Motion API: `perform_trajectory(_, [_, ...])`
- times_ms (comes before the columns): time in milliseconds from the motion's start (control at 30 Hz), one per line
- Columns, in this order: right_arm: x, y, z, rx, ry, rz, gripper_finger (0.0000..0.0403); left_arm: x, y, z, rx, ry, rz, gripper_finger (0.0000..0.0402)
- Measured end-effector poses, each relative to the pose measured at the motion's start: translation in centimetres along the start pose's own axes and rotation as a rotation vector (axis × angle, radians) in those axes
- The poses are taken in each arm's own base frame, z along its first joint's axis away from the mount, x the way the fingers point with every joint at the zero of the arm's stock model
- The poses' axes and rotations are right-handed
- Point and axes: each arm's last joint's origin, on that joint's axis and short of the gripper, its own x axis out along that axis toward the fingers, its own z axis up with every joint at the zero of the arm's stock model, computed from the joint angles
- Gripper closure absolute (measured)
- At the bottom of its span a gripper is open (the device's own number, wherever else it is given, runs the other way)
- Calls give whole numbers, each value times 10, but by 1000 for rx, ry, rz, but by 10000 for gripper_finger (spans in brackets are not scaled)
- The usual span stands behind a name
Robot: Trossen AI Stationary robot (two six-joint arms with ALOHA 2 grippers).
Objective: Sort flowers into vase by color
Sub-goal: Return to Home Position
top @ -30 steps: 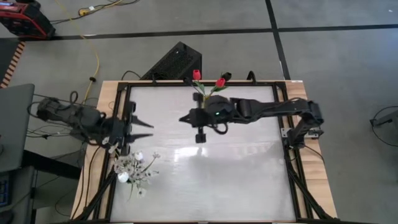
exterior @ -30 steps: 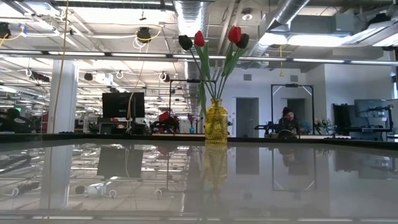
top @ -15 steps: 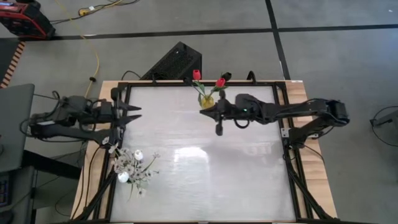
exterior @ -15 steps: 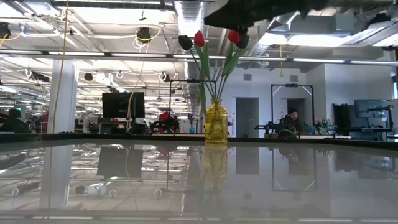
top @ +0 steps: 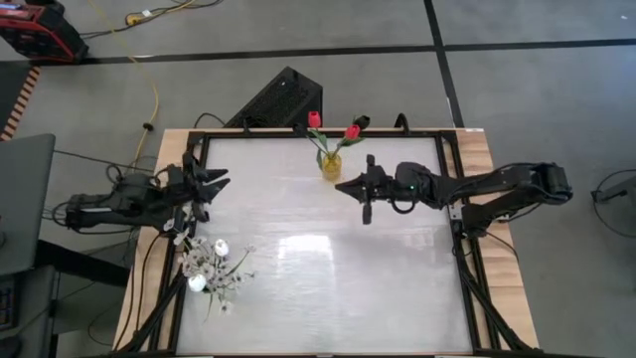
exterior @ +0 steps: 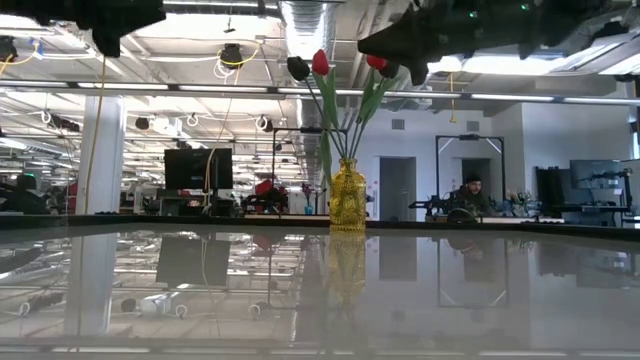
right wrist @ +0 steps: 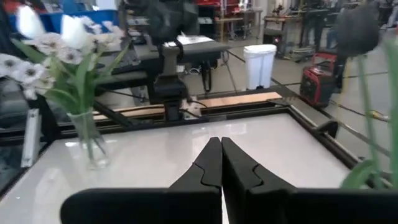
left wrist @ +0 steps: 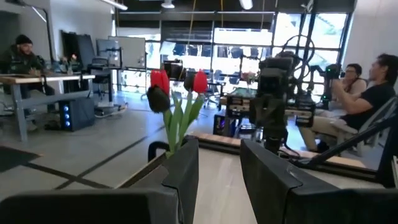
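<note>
A yellow vase (top: 330, 164) stands at the table's far edge and holds red tulips (top: 314, 119) and two dark ones; it also shows in the low view (exterior: 347, 197). White flowers (top: 214, 267) stand in a clear vase (right wrist: 87, 143) near the left front. My left gripper (top: 217, 185) hovers open and empty at the left edge, pointing level across the table (left wrist: 219, 168). My right gripper (top: 340, 186) is shut and empty (right wrist: 221, 163), in the air just right of the yellow vase, pointing left.
The glossy white tabletop (top: 328, 268) lies bare between the two vases. A black frame (top: 457, 239) rims the table. A black box (top: 283, 97) sits on the floor past the far edge. People sit in the room behind (left wrist: 373, 81).
My right gripper has drawn back toward the table's right edge, past the yellow vase, sinking and rolling its wrist. My left gripper has pulled back toward the left edge and the far side, away from the white flowers, and come lower. Both vases have stayed put.
</note>
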Motion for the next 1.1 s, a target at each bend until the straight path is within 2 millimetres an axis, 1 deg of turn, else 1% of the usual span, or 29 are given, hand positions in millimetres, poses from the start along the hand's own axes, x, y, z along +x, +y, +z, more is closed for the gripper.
perform_trajectory(100, [-2,5,-6,4,9,18,379,-1,0,-10,-6,5,2,294])
perform_trajectory(300, [-4,9,-9,24,-10,38,379,1,0,-27,-5,45,11,294])
perform_trajectory(633, [-25,8,-14,39,-33,34,379,4,-1,-66,-12,139,39,294])
perform_trajectory(900, [-46,4,-26,75,-49,-18,379,5,-1,-88,-15,169,37,294])
perform_trajectory(1100, [-50,4,-25,76,-63,-17,379,5,-1,-105,-14,211,31,294])
